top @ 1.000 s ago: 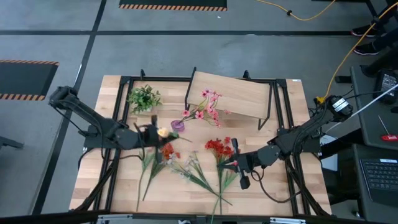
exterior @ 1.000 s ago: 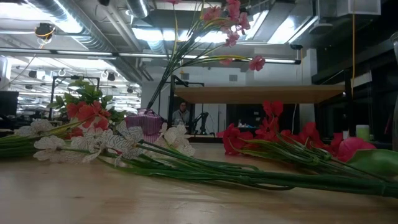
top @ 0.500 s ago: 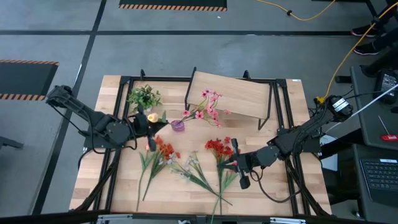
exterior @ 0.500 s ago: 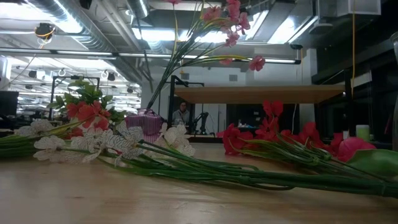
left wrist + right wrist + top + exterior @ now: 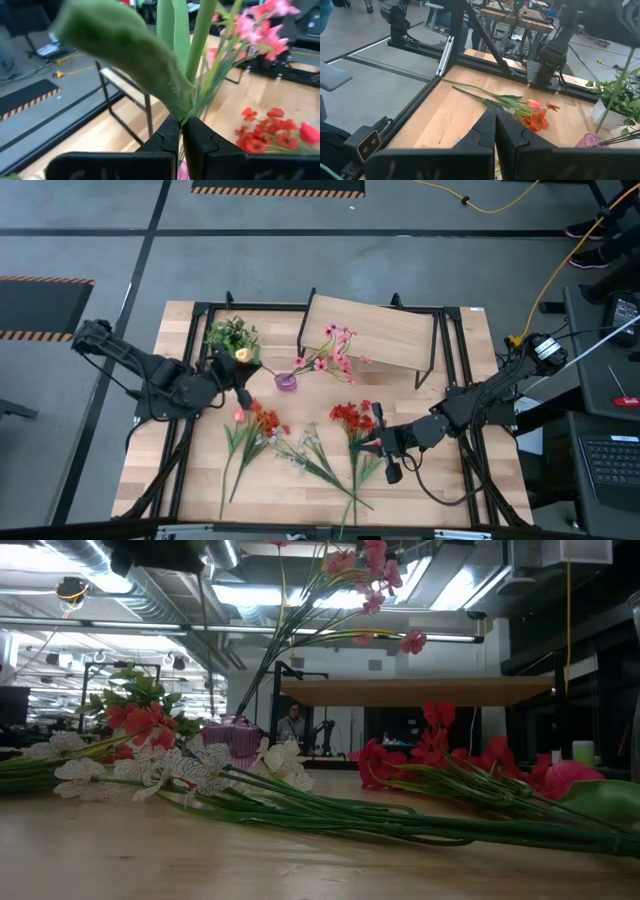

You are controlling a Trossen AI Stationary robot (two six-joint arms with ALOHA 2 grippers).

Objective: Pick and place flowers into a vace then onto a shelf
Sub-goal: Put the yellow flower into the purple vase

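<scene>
My left gripper (image 5: 236,371) is shut on a yellow-bloomed flower (image 5: 241,355), held in the air between the green plant (image 5: 231,337) and the small purple vase (image 5: 287,381). The vase stands on the table with pink flowers (image 5: 335,350) in it. Orange (image 5: 266,422), white (image 5: 305,446) and red flowers (image 5: 350,417) lie flat on the tabletop. The shelf (image 5: 375,332) stands at the far side. My right gripper (image 5: 370,442) is shut on nothing, beside the red flowers. In the low view, my left gripper (image 5: 160,554) shows at the top edge. My left gripper pinches the flower's green stem (image 5: 186,113) between its two fingers, where a broad leaf (image 5: 125,47) joins it. The fingers (image 5: 165,137) lie across the stem. The flower is lifted clear, its bloom end standing above the fingers and a thin length of stem (image 5: 206,640) hanging below.
Black frame rails (image 5: 196,345) run along the table's left, right and far sides. A bushy green plant stands at the far left. Bare wood (image 5: 440,490) lies near the front right. A person sits in the room beyond the table (image 5: 291,725).
My left gripper has carried the yellow flower toward the table's far edge and turned. The bloom now stands close to the green plant, and the gripper with the hanging stem has come into the low view at the top.
</scene>
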